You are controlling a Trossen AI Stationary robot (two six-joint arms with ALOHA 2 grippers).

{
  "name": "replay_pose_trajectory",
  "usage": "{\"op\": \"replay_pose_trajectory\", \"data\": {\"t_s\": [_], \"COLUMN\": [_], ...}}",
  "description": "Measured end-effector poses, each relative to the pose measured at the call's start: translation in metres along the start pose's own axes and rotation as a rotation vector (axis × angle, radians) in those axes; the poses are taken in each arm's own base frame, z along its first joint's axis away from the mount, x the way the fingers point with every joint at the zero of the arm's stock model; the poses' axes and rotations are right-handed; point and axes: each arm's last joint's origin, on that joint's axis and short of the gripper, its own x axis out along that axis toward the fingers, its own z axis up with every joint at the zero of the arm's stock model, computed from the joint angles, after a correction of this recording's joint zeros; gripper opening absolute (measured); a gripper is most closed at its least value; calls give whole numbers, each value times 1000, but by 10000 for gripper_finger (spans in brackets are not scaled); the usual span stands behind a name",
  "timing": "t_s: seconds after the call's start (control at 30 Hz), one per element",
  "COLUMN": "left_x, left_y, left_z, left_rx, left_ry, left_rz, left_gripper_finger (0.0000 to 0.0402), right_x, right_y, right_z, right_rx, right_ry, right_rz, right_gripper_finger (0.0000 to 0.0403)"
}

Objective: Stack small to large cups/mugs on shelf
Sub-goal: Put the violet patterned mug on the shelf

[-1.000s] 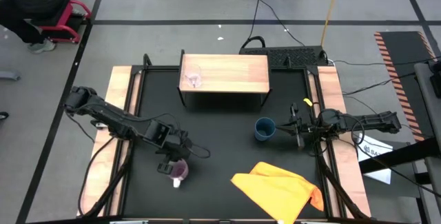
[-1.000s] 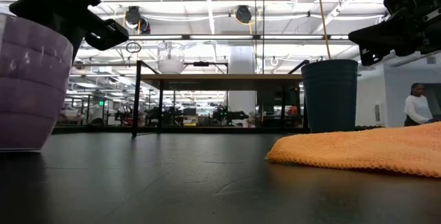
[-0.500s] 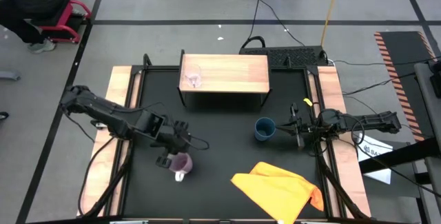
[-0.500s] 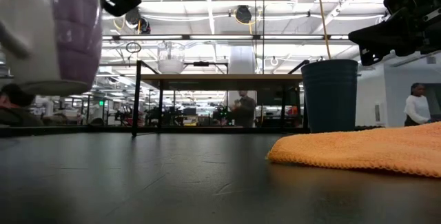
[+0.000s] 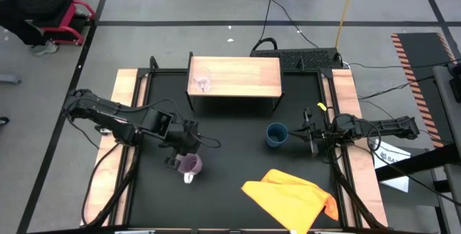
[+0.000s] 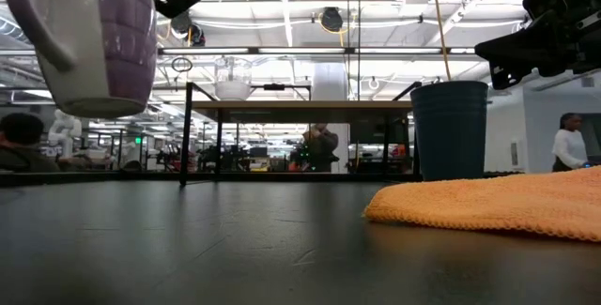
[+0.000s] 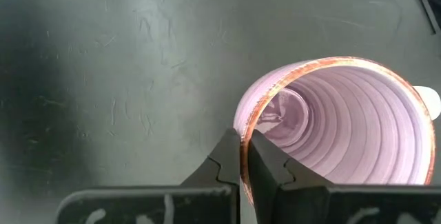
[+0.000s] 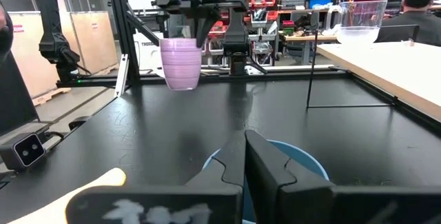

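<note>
Left gripper (image 5: 184,145) is pinching just the rim of the purple mug (image 5: 190,165), lifted off the table (image 5: 230,155). That thin rim grip could let it swing or slip on the way to the shelf (image 5: 241,75). Right gripper (image 5: 301,134) is closed and empty next to the blue cup (image 5: 276,135).

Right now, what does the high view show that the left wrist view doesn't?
Only the high view shows the shelf with the tiny clear glass on top, the dark blue cup beside the right gripper, and the orange cloth.

Only the left wrist view shows the fingers pinching the light purple mug's rim, one inside and one outside, and the ribbed inside of the mug.

Both show the mug held by the left gripper above the black table.
</note>
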Motion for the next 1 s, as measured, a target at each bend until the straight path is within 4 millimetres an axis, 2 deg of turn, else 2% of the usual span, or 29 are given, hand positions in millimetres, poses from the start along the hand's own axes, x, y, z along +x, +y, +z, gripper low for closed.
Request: {"op": "replay_pose_trajectory", "data": {"t_s": [0.73,1.0], "left_x": [0,-5], "left_y": [-2,-1], "left_z": [-2,-6], "left_rx": [0,12], "left_ry": [25,36], "left_rz": [3,55], "left_gripper_finger": [9,9], "right_x": [0,0], "right_y": [0,0], "right_z": [0,0], "right_rx": [0,0], "right_ry": [0,0], "right_rz": [0,0], "right_gripper_finger": [0,0]}}
